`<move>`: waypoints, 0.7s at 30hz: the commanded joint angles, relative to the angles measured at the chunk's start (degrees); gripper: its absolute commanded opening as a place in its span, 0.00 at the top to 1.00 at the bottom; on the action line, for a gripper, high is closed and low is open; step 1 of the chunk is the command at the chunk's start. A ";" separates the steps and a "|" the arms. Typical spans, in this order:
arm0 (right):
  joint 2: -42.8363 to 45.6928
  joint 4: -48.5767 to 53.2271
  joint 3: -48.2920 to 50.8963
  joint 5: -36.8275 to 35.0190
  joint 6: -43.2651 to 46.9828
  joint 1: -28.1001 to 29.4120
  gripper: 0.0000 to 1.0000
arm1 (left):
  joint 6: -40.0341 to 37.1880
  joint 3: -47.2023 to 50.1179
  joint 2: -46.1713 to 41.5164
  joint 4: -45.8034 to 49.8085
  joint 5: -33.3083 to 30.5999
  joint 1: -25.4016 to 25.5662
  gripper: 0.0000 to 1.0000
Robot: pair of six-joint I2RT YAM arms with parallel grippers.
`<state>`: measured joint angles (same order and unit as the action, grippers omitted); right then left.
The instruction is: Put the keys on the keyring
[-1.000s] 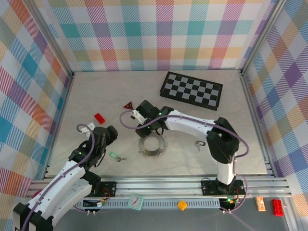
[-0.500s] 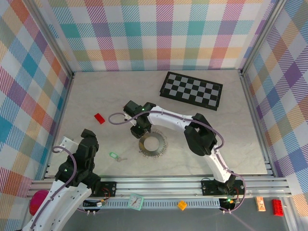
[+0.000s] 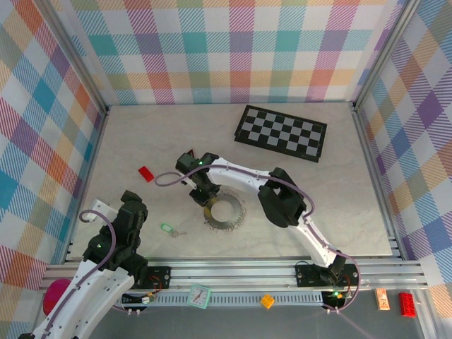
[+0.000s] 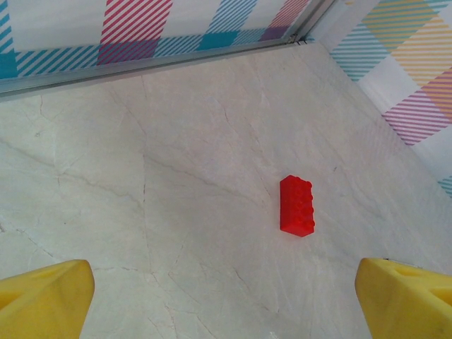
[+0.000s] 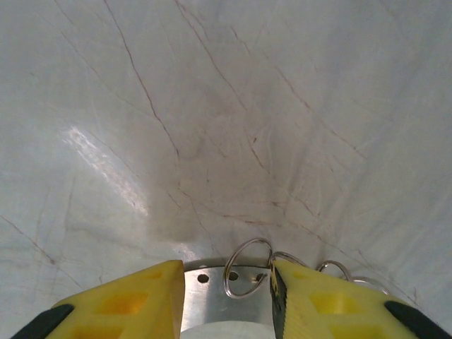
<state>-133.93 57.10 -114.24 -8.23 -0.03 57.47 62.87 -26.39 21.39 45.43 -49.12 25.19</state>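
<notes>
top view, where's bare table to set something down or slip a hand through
Widest bare patch: right side of the table, between the checkerboard, the right wall and the near rail. Also the far-left corner, between the back wall and the red brick. Crowded: the middle, where the right fingers straddle the keyring, with the green-tagged key just left.

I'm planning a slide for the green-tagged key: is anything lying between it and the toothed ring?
Nothing visible does. Bare table lies between the green-tagged key and the keyring. The right pincer sits at the ring's far-left rim, off that line.
</notes>
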 commanded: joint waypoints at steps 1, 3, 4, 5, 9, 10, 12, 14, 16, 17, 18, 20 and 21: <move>-1.32 2.83 -2.35 -1.78 0.74 0.73 0.64 | 1.38 -0.50 0.23 -0.21 -0.78 -0.49 0.06; -1.75 3.01 -2.49 -2.28 0.90 0.81 0.64 | 1.29 -0.42 0.23 -0.51 -0.74 -0.49 0.06; -1.99 3.10 -2.78 -2.72 0.91 0.88 0.65 | 1.12 -0.41 0.24 -0.69 -0.79 -0.49 0.05; -2.12 3.26 -2.90 -3.14 0.84 0.93 0.65 | 1.04 -0.50 0.23 -0.70 -0.82 -0.49 0.06; -2.39 3.45 -3.21 -4.81 0.92 1.09 0.68 | 1.11 -0.68 0.28 -0.78 -0.71 -0.49 0.06; -2.46 3.51 -3.36 -5.12 0.91 1.12 0.69 | 1.09 -0.63 0.28 -0.87 -0.61 -0.49 0.06; -2.69 3.72 -3.54 -5.31 1.05 1.23 0.70 | 1.06 -0.63 0.32 -1.13 -0.45 -0.49 0.06; -2.83 3.80 -3.62 -5.22 1.06 1.25 0.72 | 1.11 -0.59 0.32 -1.29 -0.36 -0.49 0.05; -2.92 3.80 -3.71 -5.22 0.91 1.37 0.74 | 1.06 -0.68 0.41 -1.37 -0.27 -0.49 0.06; -2.98 3.89 -3.79 -5.22 0.91 1.42 0.75 | 1.06 -0.68 0.49 -1.44 -0.27 -0.50 0.06; -3.00 3.90 -3.80 -5.22 0.91 1.42 0.75 | 1.04 -0.76 0.50 -1.40 -0.27 -0.49 0.06; -3.01 3.94 -3.82 -5.05 0.87 1.41 0.75 | 1.02 -0.85 0.50 -1.31 -0.16 -0.49 0.06; -3.09 3.99 -3.89 -4.96 0.91 1.44 0.75 | 1.00 -0.90 0.50 -1.26 -0.15 -0.49 0.05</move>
<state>-136.18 59.31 -116.62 -12.91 0.56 58.37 63.46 -26.39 21.65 44.66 -48.95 25.19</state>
